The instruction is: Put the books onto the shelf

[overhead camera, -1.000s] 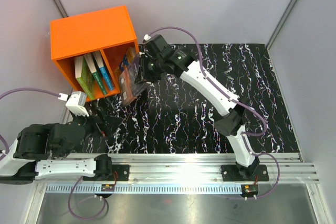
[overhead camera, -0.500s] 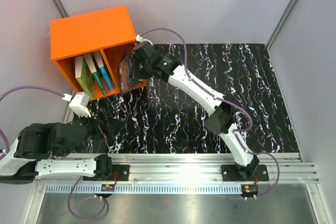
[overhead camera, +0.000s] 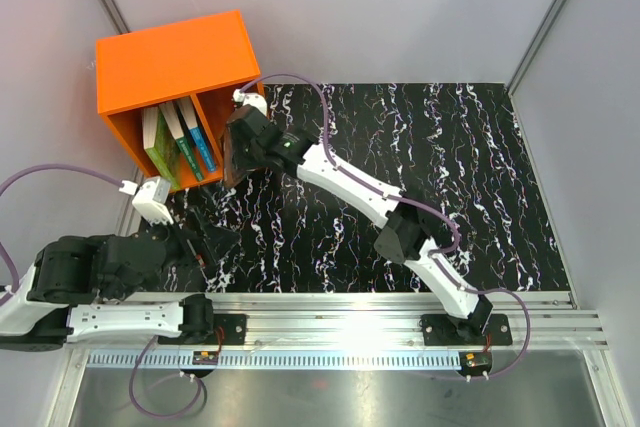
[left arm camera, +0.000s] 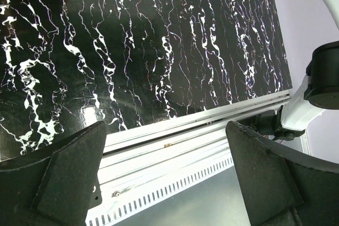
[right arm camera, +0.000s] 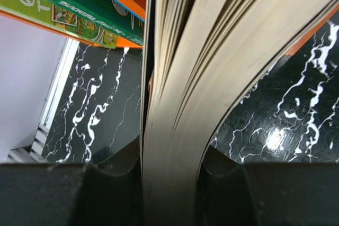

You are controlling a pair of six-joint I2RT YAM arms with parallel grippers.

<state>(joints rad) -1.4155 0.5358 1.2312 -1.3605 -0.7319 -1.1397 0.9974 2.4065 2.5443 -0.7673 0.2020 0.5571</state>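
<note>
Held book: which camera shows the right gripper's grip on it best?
Right wrist: the held book fills the frame, page edges pinched in the right gripper. Top external shows only its dark cover at the shelf mouth. Left wrist shows nothing usable.

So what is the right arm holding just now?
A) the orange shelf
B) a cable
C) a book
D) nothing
C: the right gripper is shut on a book, its page edges filling its wrist view, in front of the right compartment of the orange shelf.
</note>
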